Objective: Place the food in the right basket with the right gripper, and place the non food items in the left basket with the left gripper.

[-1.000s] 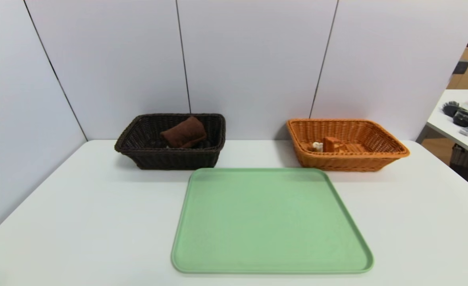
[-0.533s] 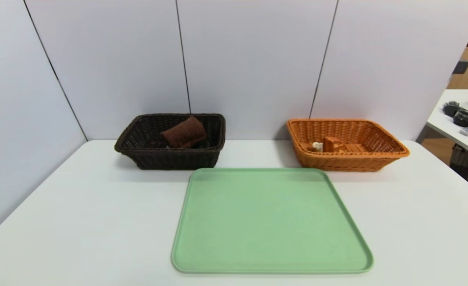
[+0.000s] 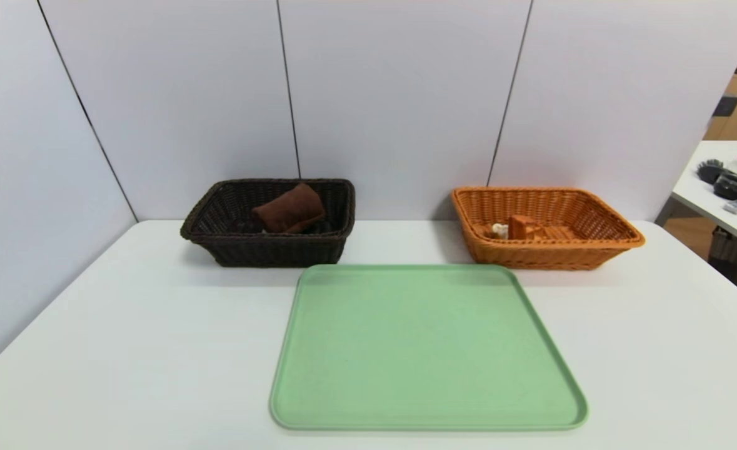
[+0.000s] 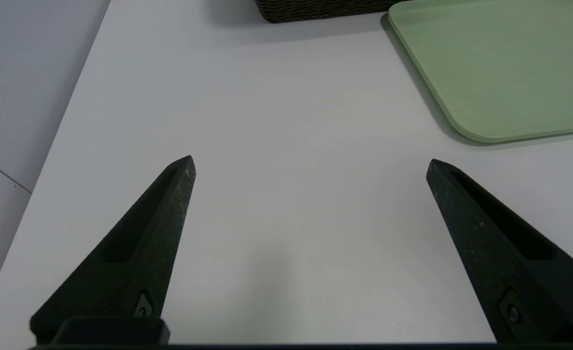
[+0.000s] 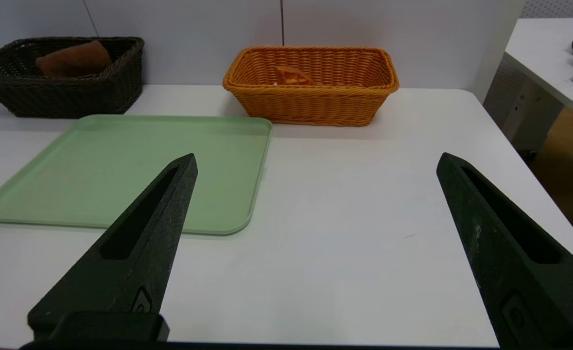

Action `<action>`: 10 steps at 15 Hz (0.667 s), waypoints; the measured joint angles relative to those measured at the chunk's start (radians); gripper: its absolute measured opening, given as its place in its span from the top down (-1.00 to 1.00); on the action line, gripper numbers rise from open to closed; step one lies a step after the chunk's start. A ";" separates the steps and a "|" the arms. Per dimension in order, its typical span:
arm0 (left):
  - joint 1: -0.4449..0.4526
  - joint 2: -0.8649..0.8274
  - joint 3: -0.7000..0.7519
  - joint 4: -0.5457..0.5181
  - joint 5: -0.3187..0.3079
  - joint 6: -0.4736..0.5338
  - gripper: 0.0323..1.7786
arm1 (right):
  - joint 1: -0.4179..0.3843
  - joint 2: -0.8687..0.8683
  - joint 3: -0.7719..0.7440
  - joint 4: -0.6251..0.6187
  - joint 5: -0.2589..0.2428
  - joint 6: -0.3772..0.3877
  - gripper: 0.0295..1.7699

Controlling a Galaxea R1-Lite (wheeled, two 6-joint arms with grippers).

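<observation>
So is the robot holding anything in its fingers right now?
No. The left gripper and right gripper are both open over the table, with nothing between their fingers.

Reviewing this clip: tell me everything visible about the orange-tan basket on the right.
The right basket is a rectangular, light orange-tan woven wicker tub with sloping sides and a flared, braided rim. It stands upright on the white table near the back wall, just behind the far right corner of the green tray; whether it touches the tray cannot be told. Inside, toward its left end, lies the food, an orange toy pastry with a white bit beside it. Neither gripper is near it.
</observation>
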 joint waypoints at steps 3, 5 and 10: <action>0.002 -0.039 0.055 -0.031 0.000 0.000 -0.90 | 0.003 -0.037 0.041 -0.010 -0.002 -0.003 -0.92; 0.002 -0.067 0.113 -0.104 -0.004 0.000 -0.90 | 0.004 -0.060 0.090 -0.067 -0.005 -0.001 -0.92; 0.004 -0.131 0.236 -0.248 -0.029 -0.004 -0.90 | 0.005 -0.109 0.243 -0.258 -0.010 -0.003 -0.92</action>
